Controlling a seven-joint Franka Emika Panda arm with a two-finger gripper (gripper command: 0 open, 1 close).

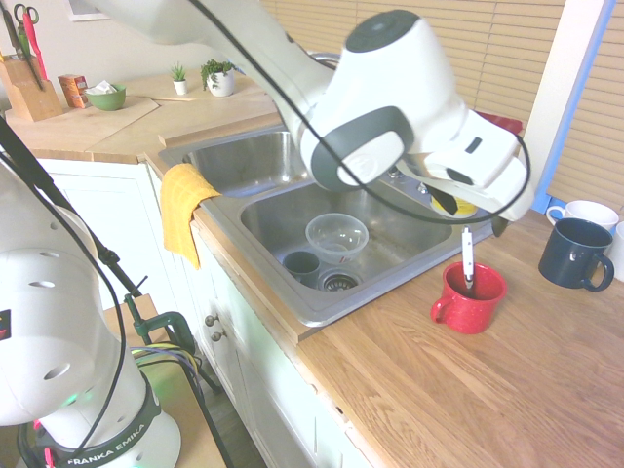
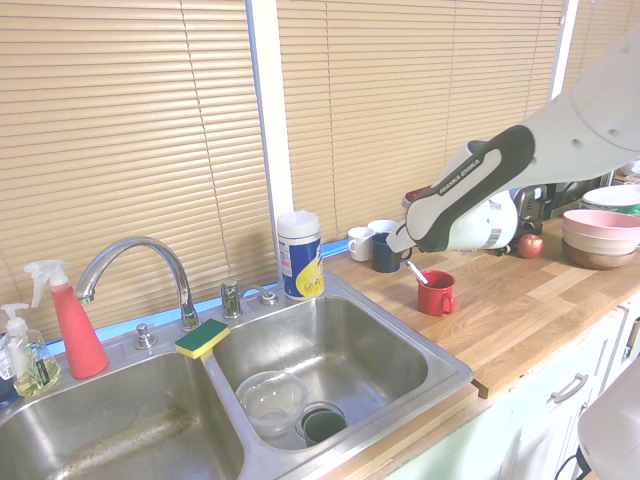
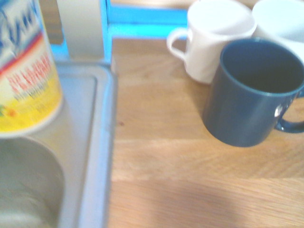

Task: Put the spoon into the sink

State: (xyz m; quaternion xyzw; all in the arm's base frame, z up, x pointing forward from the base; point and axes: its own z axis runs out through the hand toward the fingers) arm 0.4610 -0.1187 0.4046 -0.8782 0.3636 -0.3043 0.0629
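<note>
Spoon: the slender spoon [image 1: 468, 255] stands in the red mug [image 1: 469, 297], handle up and leaning, its lower end down in the cup; we take the mug as a holder that leaves the handle free to grasp.
Gripper: our gripper [image 2: 401, 239] is above the mug, near the handle's top, jaws spread wide and nothing held; we judge this the approach to a grasp.
Red mug: rounded, glossy, with a looped handle; it sits upright on the worktop [image 1: 419, 400] beside the sink, so we judge the carry short. A sideways pull could tip it; we would lift the spoon straight out first.
Sink: two rectangular stainless-steel basins [image 1: 351, 302] with rounded corners, brushed and dull; the curved chrome faucet [image 2: 140, 250] shines more.
Basin contents: a clear round bowl [image 2: 272, 400] and a dark cup [image 1: 301, 265] lie near the round strainer [image 1: 339, 281]; we would lower the spoon beside them.
Wood: smooth, pale brown, in long grained strips.
Sponge: a yellow-and-green block [image 2: 202, 339] on the ledge by the faucet, probably kept handy for washing.
Blue mug: smooth and dark [image 3: 251, 95], near white mugs [image 3: 213, 40], apart from the red one.
</note>
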